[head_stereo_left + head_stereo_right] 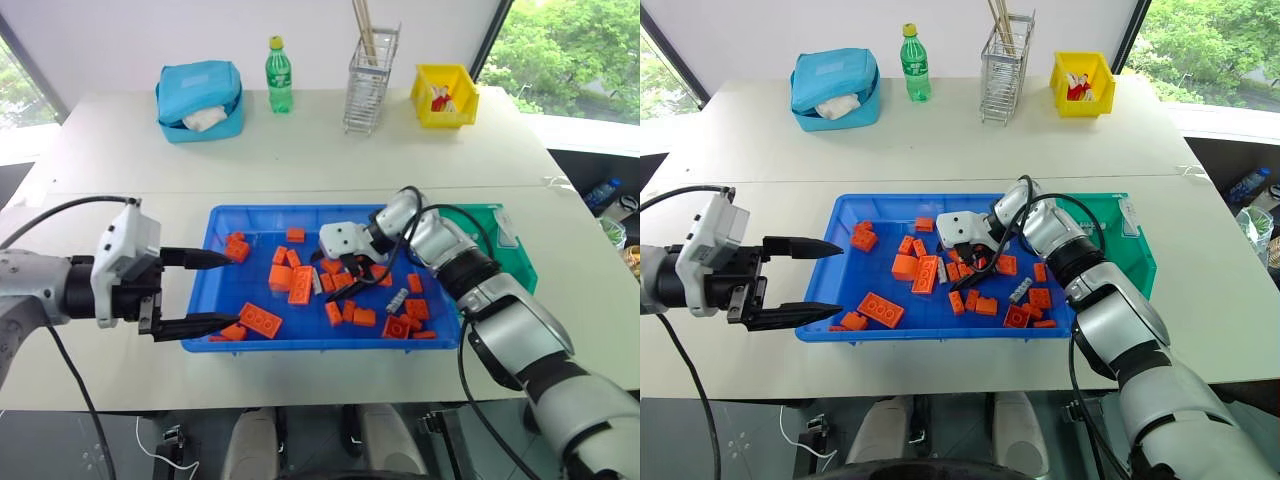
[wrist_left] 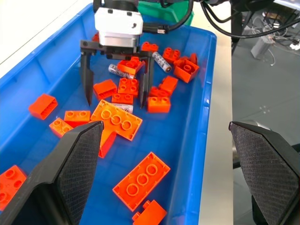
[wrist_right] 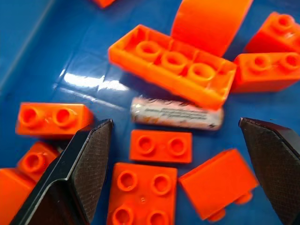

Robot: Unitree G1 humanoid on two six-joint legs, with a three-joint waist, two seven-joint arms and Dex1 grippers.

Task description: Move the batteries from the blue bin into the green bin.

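Right wrist view: right claw [image 3: 173,136] wide open, hovering just over a battery [image 3: 176,113] lying among orange bricks [image 3: 172,63] in the blue bin [image 1: 225,222]. Left claw [image 1: 205,290] open too, at bin's left rim, empty. Green bin [image 1: 515,250] sits touching the blue bin's right side.

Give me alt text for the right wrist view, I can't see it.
An open claw hangs over a silver battery lying on the floor of the blue bin. Orange bricks surround the battery, a long three-stud one lying just beyond it.
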